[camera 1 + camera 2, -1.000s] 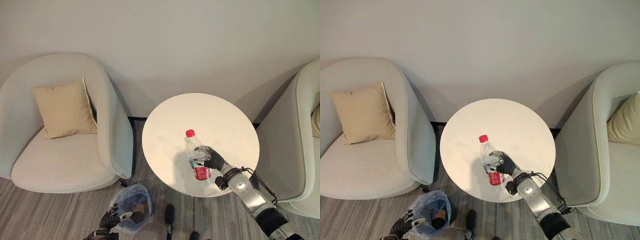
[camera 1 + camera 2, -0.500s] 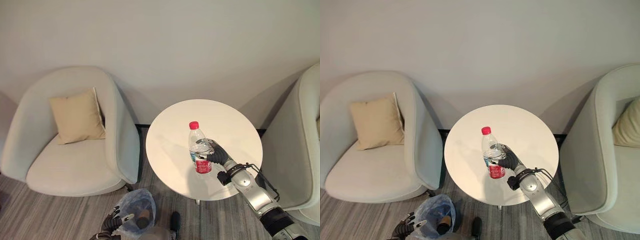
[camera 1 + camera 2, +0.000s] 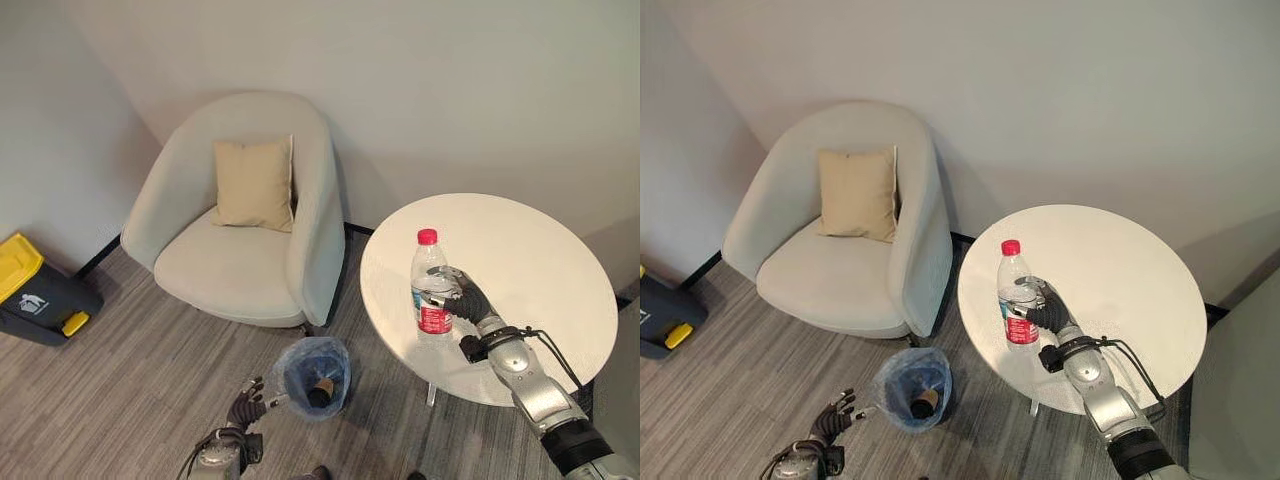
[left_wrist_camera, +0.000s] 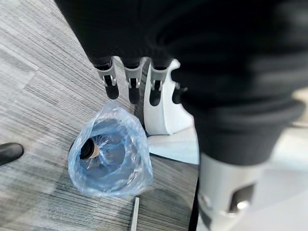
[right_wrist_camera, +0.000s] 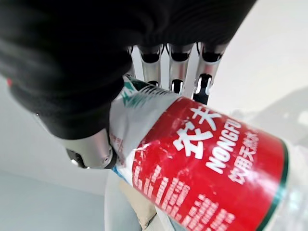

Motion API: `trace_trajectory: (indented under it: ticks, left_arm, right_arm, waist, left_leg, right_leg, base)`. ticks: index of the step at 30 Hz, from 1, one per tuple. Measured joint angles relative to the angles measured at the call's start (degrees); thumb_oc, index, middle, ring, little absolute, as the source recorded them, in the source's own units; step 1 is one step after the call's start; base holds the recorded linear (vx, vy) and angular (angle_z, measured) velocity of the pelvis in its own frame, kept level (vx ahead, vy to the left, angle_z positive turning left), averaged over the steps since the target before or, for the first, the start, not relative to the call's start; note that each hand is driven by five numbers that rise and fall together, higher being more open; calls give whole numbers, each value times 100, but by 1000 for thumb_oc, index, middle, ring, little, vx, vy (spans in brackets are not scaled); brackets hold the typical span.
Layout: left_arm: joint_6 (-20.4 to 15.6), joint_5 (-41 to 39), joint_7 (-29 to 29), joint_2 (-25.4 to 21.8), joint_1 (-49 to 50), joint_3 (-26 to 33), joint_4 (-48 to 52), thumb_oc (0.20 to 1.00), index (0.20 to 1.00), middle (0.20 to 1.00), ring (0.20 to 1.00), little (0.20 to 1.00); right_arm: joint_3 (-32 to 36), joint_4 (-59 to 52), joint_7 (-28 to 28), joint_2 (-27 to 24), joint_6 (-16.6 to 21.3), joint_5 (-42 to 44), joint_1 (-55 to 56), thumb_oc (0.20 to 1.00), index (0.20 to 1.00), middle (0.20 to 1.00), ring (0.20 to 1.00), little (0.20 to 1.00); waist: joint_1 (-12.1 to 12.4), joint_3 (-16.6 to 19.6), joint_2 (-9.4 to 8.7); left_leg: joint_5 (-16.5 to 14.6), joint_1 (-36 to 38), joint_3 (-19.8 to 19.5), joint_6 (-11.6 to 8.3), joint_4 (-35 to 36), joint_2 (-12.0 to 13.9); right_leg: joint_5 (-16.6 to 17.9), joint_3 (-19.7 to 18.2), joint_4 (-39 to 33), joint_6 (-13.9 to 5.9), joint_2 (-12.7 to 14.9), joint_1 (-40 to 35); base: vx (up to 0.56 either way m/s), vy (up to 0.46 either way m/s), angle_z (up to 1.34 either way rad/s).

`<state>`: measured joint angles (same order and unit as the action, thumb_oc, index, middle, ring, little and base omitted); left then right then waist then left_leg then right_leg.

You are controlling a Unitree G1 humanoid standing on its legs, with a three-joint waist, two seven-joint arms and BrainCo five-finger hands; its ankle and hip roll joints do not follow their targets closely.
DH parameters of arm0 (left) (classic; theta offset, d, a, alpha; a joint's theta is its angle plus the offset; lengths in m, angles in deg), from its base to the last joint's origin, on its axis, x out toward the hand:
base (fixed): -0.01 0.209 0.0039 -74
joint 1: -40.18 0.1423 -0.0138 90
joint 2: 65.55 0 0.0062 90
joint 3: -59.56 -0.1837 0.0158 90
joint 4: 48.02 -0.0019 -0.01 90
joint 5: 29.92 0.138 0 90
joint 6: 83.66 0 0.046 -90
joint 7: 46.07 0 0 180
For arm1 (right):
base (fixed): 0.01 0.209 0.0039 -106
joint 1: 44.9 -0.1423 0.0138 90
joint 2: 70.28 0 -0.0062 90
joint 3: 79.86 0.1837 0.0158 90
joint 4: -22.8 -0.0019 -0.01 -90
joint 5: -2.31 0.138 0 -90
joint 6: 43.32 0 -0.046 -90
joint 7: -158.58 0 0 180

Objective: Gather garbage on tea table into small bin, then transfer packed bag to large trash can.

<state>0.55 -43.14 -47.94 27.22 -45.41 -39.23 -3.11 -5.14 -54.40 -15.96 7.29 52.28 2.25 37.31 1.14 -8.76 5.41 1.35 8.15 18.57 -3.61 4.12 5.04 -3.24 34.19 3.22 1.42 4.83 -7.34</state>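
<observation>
Right hand point(image 3: 467, 298) wrapped around the water bottle point(image 3: 429, 283), upright, red cap, over the round white tea table point(image 3: 540, 260). Left hand point(image 3: 833, 420) low, fingers spread loose, holding nothing, just beside the blue-bagged small bin point(image 3: 912, 387) on the floor.

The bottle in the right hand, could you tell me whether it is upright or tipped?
Upright: the bottle stands cap-up over the table, with the right hand curled round its label.

Clear red-capped bottle point(image 3: 430, 285) upright over the round table point(image 3: 540, 270) (red label), blue-bagged bin point(image 3: 313, 375) below
</observation>
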Motion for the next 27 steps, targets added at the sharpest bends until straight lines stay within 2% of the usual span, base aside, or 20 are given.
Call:
trace_trajectory:
  ticks: [1, 4, 9, 11, 12, 13, 14, 16, 17, 18, 20, 22, 24, 26, 27]
  left_arm:
    - [2, 87, 0, -19, 22, 2, -19, 1000, 1000, 1000, 1000, 1000]
    - [28, 90, -3, -70, 176, 26, -60, 1000, 1000, 1000, 1000, 1000]
    - [59, 87, -15, -191, 502, 263, -115, 1000, 1000, 1000, 1000, 1000]
    - [61, 85, -31, -236, 424, 270, -102, 1000, 1000, 1000, 1000, 1000]
    - [64, 79, -51, -203, 303, 267, -87, 1000, 1000, 1000, 1000, 1000]
    - [66, 79, -49, -203, 173, 253, -46, 1000, 1000, 1000, 1000, 1000]
    - [37, 78, -51, -235, 137, 262, 11, 1000, 1000, 1000, 1000, 1000]
    - [-9, 75, -57, -382, 82, 294, -12, 1000, 1000, 1000, 1000, 1000]
    - [24, 73, -58, -402, 165, 405, -15, 1000, 1000, 1000, 1000, 1000]
    - [24, 67, -57, -394, 166, 435, -5, 1000, 1000, 1000, 1000, 1000]
    - [32, 66, -56, -378, 253, 435, -11, 1000, 1000, 1000, 1000, 1000]
    - [29, 64, -52, -351, 289, 432, -42, 1000, 1000, 1000, 1000, 1000]
    - [24, 65, -52, -324, 297, 439, -56, 1000, 1000, 1000, 1000, 1000]
    - [17, 65, -41, -236, 270, 428, -49, 1000, 1000, 1000, 1000, 1000]
    - [21, 67, -35, -214, 283, 430, -68, 1000, 1000, 1000, 1000, 1000]
  right_arm:
    - [4, -2, -3, 53, 0, 0, 3, 200, 200, 200, 200, 200]
    - [2, -29, -67, 216, 0, -1, 59, 200, 200, 200, 200, 200]
    - [4, -195, -120, 259, -1, -47, 216, 200, 200, 200, 200, 200]
    - [17, -222, -121, 259, -1, -108, 240, 200, 200, 200, 200, 200]
    - [37, -306, -108, 180, 1, -106, 297, 200, 200, 200, 200, 200]
    - [30, -332, -105, 144, -3, -108, 382, 200, 200, 200, 200, 200]
    - [-32, -321, -140, 148, -59, -111, 414, 200, 200, 200, 200, 200]
    - [-134, -327, -203, 259, -79, -111, 343, 200, 200, 200, 200, 200]
    - [-180, -326, -227, 331, -66, -111, 354, 200, 200, 200, 200, 200]
    - [-195, -323, -256, 314, -72, -112, 369, 200, 200, 200, 200, 200]
    - [-193, -307, -263, 300, -73, -115, 357, 200, 200, 200, 200, 200]
    - [-183, -306, -266, 257, -68, -115, 367, 200, 200, 200, 200, 200]
    - [-157, -306, -295, 211, -67, -115, 369, 200, 200, 200, 200, 200]
    - [-142, -306, -335, 60, -67, -117, 436, 200, 200, 200, 200, 200]
    - [-138, -306, -351, 31, -65, -119, 407, 200, 200, 200, 200, 200]
  waist:
    - [16, 5, -65]
    - [128, -8, -120]
    - [273, -130, -179]
    - [298, -265, -219]
    - [218, -401, -185]
    - [94, -466, -164]
    - [42, -488, -217]
    - [317, -578, -418]
    - [339, -589, -482]
    - [225, -588, -496]
    - [247, -587, -474]
    - [184, -607, -406]
    - [225, -620, -386]
    - [120, -627, -355]
    - [145, -632, -352]
  left_leg:
    - [-44, -5, -73, 70, 0, -88]
    - [-134, -65, -88, 214, -10, -298]
    - [-181, -329, -89, 520, -122, -565]
    - [-258, -524, -194, 672, -293, -662]
    - [-310, -667, -471, 806, -458, -706]
    - [-306, -724, -712, 953, -518, -728]
    - [-186, -732, -717, 901, -398, -728]
    - [-120, -716, -624, 882, -351, -745]
    - [-169, -746, -871, 961, -362, -775]
    - [-113, -790, -1039, 893, -362, -757]
    - [-42, -793, -1141, 777, -355, -724]
    - [26, -820, -1424, 669, -366, -686]
    - [63, -869, -1501, 611, -363, -641]
    - [87, -899, -1727, 537, -364, -617]
    - [98, -929, -1777, 516, -354, -601]
  right_leg:
    - [-13, -28, 43, -166, 95, 35]
    - [27, -203, 253, -424, 361, 221]
    - [56, -342, 759, -596, 756, 670]
    - [-23, -576, 1188, -658, 911, 868]
    - [-117, -1246, 1799, -588, 975, 1179]
    - [-410, -2051, 2086, -709, 892, 1458]
    - [-544, -2366, 1900, -837, 860, 1517]
    - [-363, -2291, 1235, -802, 851, 1649]
    - [-17, -2385, 906, -798, 729, 1634]
    - [227, -2535, 677, -817, 574, 1577]
    - [524, -2511, 440, -801, 469, 1432]
    - [542, -2463, 504, -727, 407, 1308]
    - [475, -2426, 507, -704, 354, 1290]
    - [447, -2205, 302, -710, 329, 1123]
    - [438, -2166, 297, -700, 311, 1129]
  base:
    - [35, 185, 13]
    - [7, 182, -4]
    - [-35, 184, -1]
    - [-77, 136, 26]
    - [31, 34, 88]
    - [41, 6, 114]
    - [15, -6, 67]
    - [64, 3, 10]
    - [88, 6, 63]
    - [75, -3, 86]
    - [44, -13, 47]
    - [33, -75, 41]
    - [52, -90, 34]
    - [65, -72, 52]
    - [92, -90, 36]
